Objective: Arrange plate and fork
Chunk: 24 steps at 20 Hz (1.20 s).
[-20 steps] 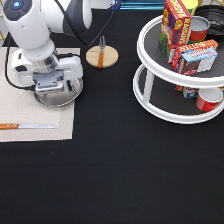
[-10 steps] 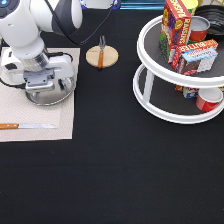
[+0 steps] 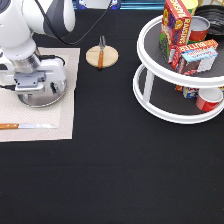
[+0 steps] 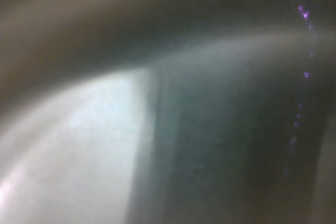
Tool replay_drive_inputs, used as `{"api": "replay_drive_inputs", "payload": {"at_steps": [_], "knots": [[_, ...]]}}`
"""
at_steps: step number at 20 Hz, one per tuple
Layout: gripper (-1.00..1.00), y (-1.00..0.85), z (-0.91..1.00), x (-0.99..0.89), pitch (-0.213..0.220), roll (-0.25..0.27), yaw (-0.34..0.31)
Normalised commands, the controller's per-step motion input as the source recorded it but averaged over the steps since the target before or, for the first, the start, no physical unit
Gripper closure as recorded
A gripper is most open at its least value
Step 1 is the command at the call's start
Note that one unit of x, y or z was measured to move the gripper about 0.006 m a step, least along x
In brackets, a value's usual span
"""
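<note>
We find the plate (image 3: 44,95) lying on the pale placemat (image 3: 67,117) at the exterior view's left, but it is still being slid left. The pincer (image 3: 35,89) sits low directly over the plate, at or very near its surface, and the hand's body hides its tips, so we cannot tell whether it is spread or closed. The wrist view shows only a close, blurred sheen of metal (image 4: 112,150), which fits the plate. The fork (image 3: 101,51) rests on the round wooden coaster (image 3: 111,57) off the mat toward the exterior view's top, untouched, so we judge its placement undone. A knife (image 3: 25,126) lies along the mat's lower edge, and a two-tier rack (image 3: 150,97) stands on the black bench (image 3: 125,175) at the right.
</note>
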Motion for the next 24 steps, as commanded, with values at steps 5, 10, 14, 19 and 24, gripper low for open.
{"api": "replay_drive_inputs", "payload": {"at_steps": [5,10,14,19,24], "knots": [[-1.0,-0.47,0.08,0.26,0.062,0.002,-0.114],[-1.0,-0.52,0.05,0.06,0.078,0.014,-0.121],[-1.0,-0.54,0.05,0.04,0.086,0.025,-0.11],[-1.0,-0.31,0.01,0.28,0.107,0.047,-0.044],[-1.0,0.33,0.2,0.2,0.045,-0.029,0.0]]}}
